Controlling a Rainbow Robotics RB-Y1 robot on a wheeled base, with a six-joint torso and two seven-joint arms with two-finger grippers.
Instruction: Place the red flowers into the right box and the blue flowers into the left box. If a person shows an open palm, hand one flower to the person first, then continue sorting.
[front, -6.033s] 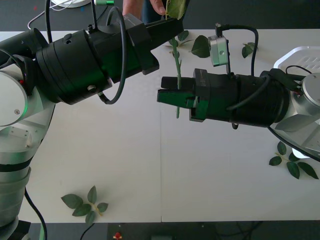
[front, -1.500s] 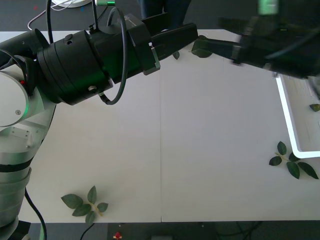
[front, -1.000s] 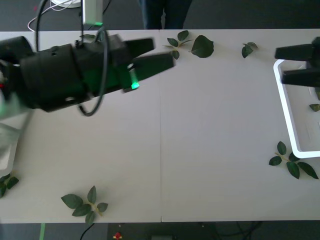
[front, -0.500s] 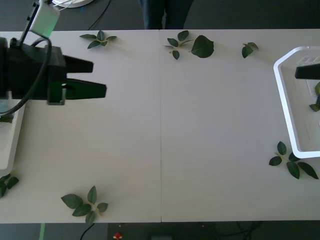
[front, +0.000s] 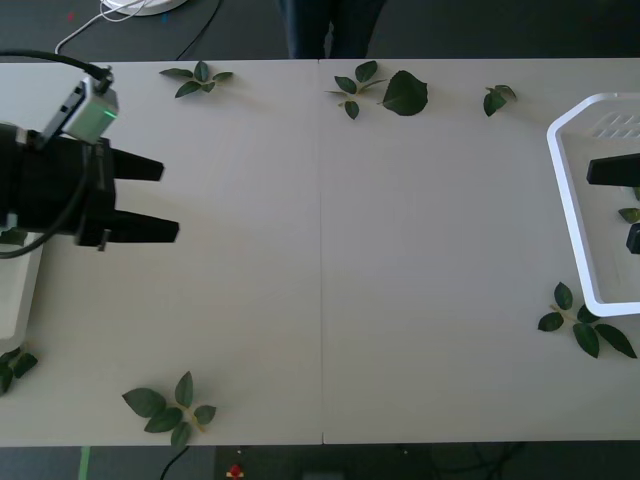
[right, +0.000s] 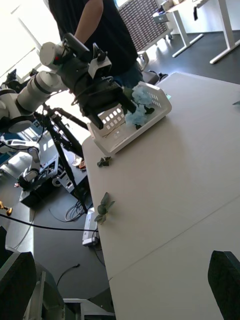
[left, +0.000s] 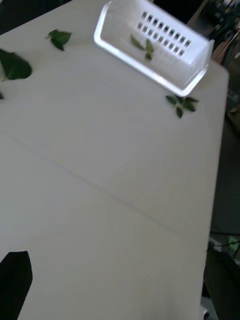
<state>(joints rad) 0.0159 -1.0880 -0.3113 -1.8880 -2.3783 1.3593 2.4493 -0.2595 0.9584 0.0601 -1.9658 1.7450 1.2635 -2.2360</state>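
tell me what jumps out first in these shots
The black left gripper hangs open over the white table's left side, next to the off-white left tray that holds fluffy pale-blue flower clusters. At the far right sits the white perforated plastic tray, with the right gripper above it.

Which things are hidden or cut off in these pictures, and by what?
- Left box, front view: mostly cut by the picture's edge.
- Right box, front view: its far side is past the edge; contents unclear.
- Blue flowers, right wrist view: partly hidden behind the left gripper; count unclear.
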